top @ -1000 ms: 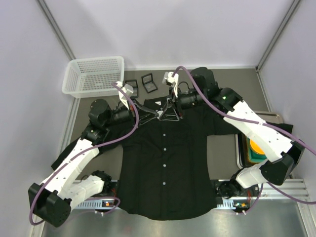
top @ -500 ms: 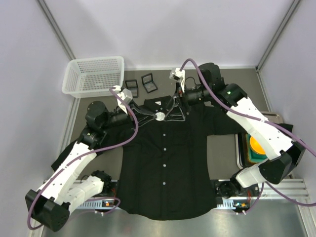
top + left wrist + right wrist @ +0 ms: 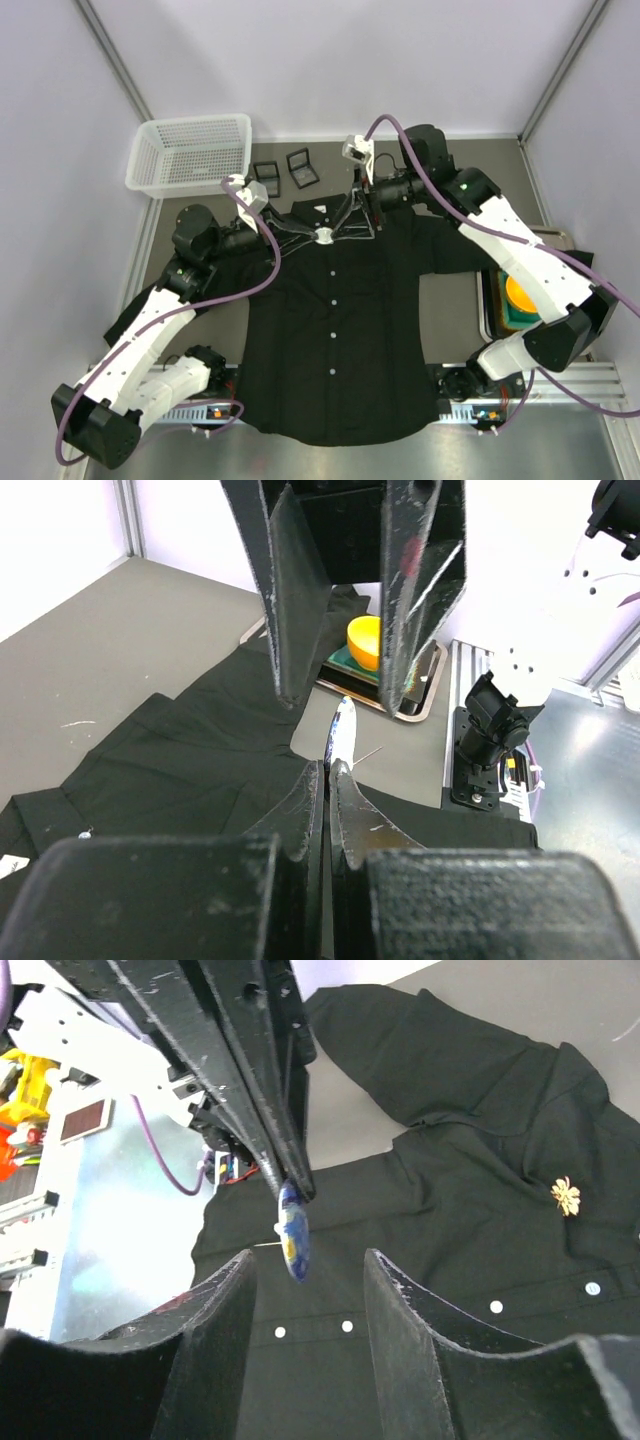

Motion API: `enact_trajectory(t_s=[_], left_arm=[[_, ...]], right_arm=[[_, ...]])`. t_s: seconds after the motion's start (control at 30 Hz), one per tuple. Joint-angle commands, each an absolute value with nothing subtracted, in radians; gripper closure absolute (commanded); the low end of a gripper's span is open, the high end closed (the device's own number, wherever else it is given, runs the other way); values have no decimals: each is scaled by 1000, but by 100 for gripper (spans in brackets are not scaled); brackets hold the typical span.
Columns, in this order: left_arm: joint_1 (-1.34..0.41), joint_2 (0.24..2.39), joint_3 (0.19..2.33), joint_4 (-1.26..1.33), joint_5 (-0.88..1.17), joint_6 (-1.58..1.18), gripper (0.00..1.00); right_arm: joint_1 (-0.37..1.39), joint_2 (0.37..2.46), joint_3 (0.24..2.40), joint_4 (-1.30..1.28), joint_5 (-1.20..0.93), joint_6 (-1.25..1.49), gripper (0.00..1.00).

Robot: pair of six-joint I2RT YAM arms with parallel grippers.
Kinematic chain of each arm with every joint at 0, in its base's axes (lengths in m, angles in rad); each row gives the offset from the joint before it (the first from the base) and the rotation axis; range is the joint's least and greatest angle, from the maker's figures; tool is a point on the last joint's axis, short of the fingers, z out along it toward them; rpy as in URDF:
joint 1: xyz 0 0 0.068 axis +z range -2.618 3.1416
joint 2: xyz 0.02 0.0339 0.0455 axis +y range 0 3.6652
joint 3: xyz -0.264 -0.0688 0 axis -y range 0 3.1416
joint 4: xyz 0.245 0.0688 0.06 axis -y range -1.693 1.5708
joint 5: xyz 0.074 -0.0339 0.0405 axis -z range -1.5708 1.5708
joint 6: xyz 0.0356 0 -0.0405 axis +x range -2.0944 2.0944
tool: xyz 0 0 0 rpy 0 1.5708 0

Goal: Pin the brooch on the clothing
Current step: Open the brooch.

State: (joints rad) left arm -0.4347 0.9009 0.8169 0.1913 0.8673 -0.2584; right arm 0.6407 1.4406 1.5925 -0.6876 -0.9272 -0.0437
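The clothing [image 3: 330, 340] is a black shirt with white buttons, spread flat on the table. Above its collar hangs the brooch [image 3: 325, 236], a small blue-and-yellow disc with a thin pin sticking out. My left gripper [image 3: 316, 235] is shut on it, the brooch [image 3: 343, 730] standing out just past the gripper's tips [image 3: 328, 767]. My right gripper [image 3: 354, 220] faces it from the far side, open. In the right wrist view the brooch [image 3: 293, 1232] hangs at the mouth of the right gripper [image 3: 310, 1260], nearer the left finger, touching neither. A small yellow flower pin [image 3: 565, 1196] sits on the shirt [image 3: 450, 1220].
A white mesh basket [image 3: 190, 150] stands at the back left, with two small black boxes [image 3: 285, 170] next to it behind the collar. At the right edge a tray [image 3: 486, 300] holds an orange bowl [image 3: 520, 296].
The right gripper has drawn back from the brooch toward the far side and its jaws have opened. The left gripper has kept hold of the brooch, staying in place.
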Motion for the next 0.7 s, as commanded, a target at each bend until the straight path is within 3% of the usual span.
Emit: enact_trajectory(t_s=[0.0, 0.2, 0.33, 0.43, 0.57, 0.67], left_arm=[[-436, 888, 842, 259, 893, -235, 100], [-436, 887, 842, 245, 888, -222, 100], [-434, 882, 842, 230, 884, -213, 100], [-436, 871, 848, 172, 844, -178, 98], [-431, 885, 890, 63, 787, -135, 69], [-431, 897, 910, 57, 840, -127, 60]], right_arm=[[667, 1456, 1638, -646, -841, -47, 55], [701, 1480, 1644, -643, -821, -71, 71], [704, 1488, 1644, -640, -824, -80, 100], [704, 1482, 1641, -638, -827, -109, 100], [704, 1473, 1632, -635, -853, -179, 100], [707, 1474, 1631, -637, -853, -216, 100]])
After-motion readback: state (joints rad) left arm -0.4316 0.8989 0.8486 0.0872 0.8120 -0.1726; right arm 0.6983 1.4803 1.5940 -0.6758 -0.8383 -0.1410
